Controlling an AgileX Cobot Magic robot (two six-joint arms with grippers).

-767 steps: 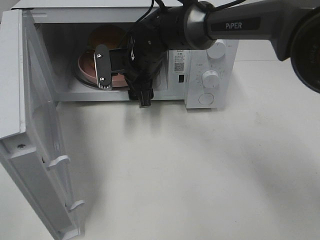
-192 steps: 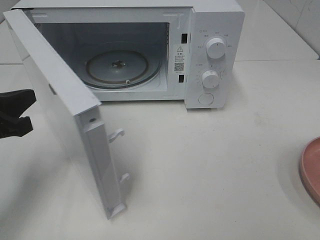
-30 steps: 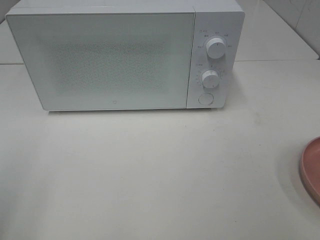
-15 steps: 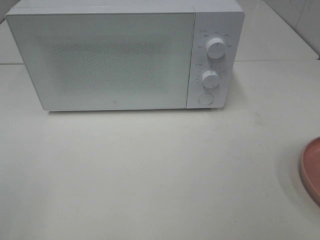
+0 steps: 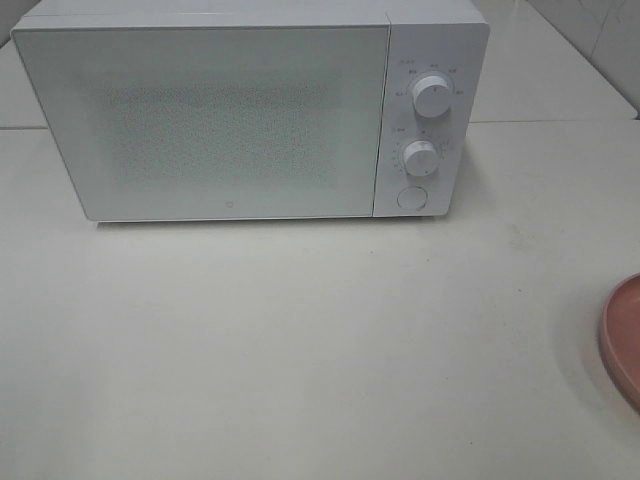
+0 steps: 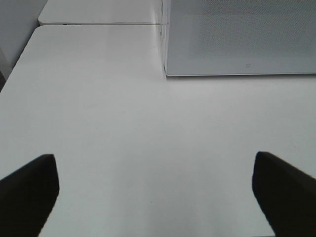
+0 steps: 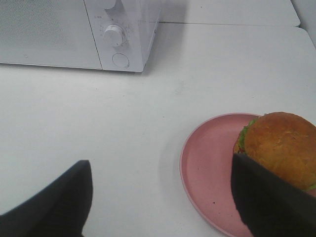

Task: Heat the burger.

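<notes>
Right wrist view, nearest first: the right gripper hangs over the desk with its jaws spread wide and nothing between them. One dark finger stands in front of the burger and hides its near side; whether it touches the bun cannot be told. The burger sits upright on the pink plate, toward that plate's far side from the other finger, so it lies off to one side of the jaw gap, not centred in it. Being squat, its long axis lies flat, and a grasp would likely have to come across the bun or the plate rim.

Left wrist view: the left gripper is released too, fingers far apart over bare desk, with only the microwave door ahead. No burger there. The right arm looks much the nearer.

Farther off, the microwave stands at the desk's back edge, door shut, knobs toward the plate side. The burger has already been in and is out again, with the door shut after it.

Exterior high view shows neither gripper and only a sliver of plate at the desk's right edge; the burger shows in the right wrist view alone.
</notes>
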